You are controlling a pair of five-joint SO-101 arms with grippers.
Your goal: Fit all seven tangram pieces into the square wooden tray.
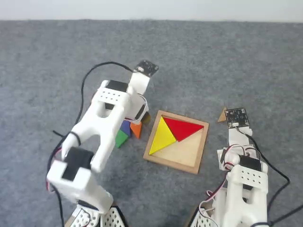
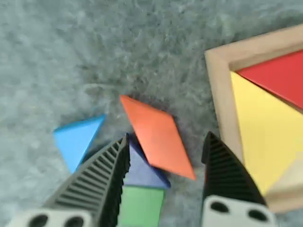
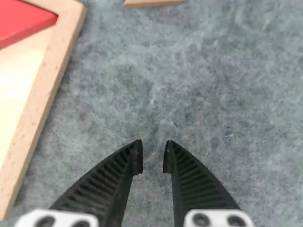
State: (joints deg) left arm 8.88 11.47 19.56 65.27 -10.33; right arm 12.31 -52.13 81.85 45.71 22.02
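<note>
The square wooden tray point(image 1: 200, 150) lies mid-table with a yellow triangle point(image 1: 162, 135) and a red triangle point(image 1: 183, 127) in it. Left of it lie a blue piece point(image 1: 125, 126), an orange parallelogram point(image 1: 136, 129) and a green piece point(image 1: 121, 138). My left gripper point(image 2: 165, 152) hangs open just above them, its fingers on either side of the orange parallelogram point(image 2: 158, 137). A light blue triangle point(image 2: 78, 137), a dark blue piece point(image 2: 142, 172) and a green piece point(image 2: 141, 205) lie close by. My right gripper point(image 3: 152, 157) is over bare carpet right of the tray point(image 3: 52, 71), fingers almost together, holding nothing.
A small plain wooden triangle point(image 1: 222, 115) lies on the carpet right of the tray, seen also as a wooden edge point(image 3: 151, 2) ahead of the right gripper. Grey carpet stretches wide behind the tray. The left arm's black cable point(image 1: 87, 80) loops over the carpet at left.
</note>
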